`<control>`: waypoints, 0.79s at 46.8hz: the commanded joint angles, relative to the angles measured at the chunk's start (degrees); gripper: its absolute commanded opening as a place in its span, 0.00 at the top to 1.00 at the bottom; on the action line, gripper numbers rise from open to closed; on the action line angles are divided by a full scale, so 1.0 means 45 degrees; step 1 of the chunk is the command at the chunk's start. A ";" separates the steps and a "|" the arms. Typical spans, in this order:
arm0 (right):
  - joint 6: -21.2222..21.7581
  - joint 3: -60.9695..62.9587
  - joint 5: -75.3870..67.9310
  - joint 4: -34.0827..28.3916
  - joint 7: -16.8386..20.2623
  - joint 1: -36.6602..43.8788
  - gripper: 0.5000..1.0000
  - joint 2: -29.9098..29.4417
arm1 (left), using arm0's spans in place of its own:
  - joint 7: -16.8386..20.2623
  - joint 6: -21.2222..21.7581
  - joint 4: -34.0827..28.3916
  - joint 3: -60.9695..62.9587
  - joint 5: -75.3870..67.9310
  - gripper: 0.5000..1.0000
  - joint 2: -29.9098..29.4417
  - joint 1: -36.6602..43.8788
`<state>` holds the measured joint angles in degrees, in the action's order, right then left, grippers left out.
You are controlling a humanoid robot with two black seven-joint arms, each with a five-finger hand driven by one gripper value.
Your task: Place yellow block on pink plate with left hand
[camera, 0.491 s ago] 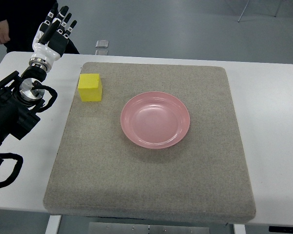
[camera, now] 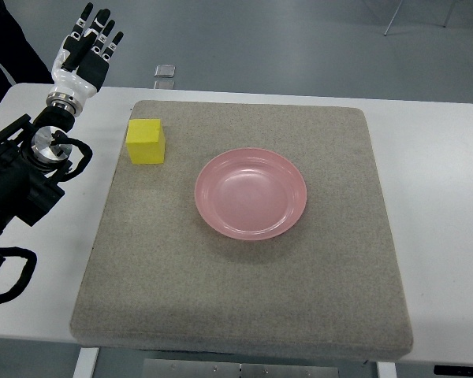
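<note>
A yellow block [camera: 146, 141] sits on the grey mat [camera: 244, 283] near its far left corner. A pink plate [camera: 251, 193] lies in the middle of the mat, empty. My left hand [camera: 85, 53] is beyond the table's far left edge, up and to the left of the block, with its fingers spread and holding nothing. Its black arm [camera: 20, 177] comes in along the left edge. The right arm is out of view.
The mat lies on a white table [camera: 441, 181]. A small grey object [camera: 165, 71] lies on the floor beyond the table. A person's dark clothing [camera: 12, 59] shows at the top left corner, behind my left hand.
The person at the top left has drawn back; their hand no longer shows. My left hand has barely moved.
</note>
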<state>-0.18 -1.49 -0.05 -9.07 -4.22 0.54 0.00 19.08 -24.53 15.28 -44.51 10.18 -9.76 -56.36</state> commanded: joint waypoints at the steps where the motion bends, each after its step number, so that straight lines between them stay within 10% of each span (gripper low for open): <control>1: 0.0000 0.0000 -0.0009 -0.0016 0.0000 -0.0003 0.15 0.0000 | -0.0001 0.0003 -0.0017 0.0047 0.0043 0.02 0.0000 -0.0035; 37: 0.0000 0.0000 -0.0009 0.0004 0.0000 -0.0003 0.15 0.0000 | -0.0157 0.0003 -0.0017 0.4872 -0.2300 0.02 -0.0586 -0.1558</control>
<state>-0.18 -1.50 -0.09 -9.07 -4.22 0.53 0.00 18.45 -24.54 15.21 -22.85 2.10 -12.28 -62.80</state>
